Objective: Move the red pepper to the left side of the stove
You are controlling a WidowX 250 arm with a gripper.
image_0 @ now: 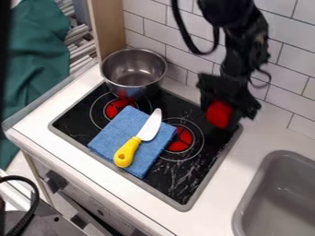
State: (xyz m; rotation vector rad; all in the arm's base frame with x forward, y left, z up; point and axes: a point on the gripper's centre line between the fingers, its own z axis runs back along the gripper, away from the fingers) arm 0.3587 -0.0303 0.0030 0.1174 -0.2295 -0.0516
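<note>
within the hand (222,118), red pepper (218,113) partly hidden

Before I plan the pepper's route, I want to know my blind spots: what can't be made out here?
- Red pepper: upper part, camera view, covered by the gripper.
- Stove: surface under the blue cloth, camera view, hidden by that cloth.
- Blue cloth: strip beneath the knife, camera view.
- Sink: right side, camera view, cut off by the edge.

A shiny metal pot (128,83), matt blue cloth (113,137), and glossy black stovetop (175,179) with pale scratches.
</note>
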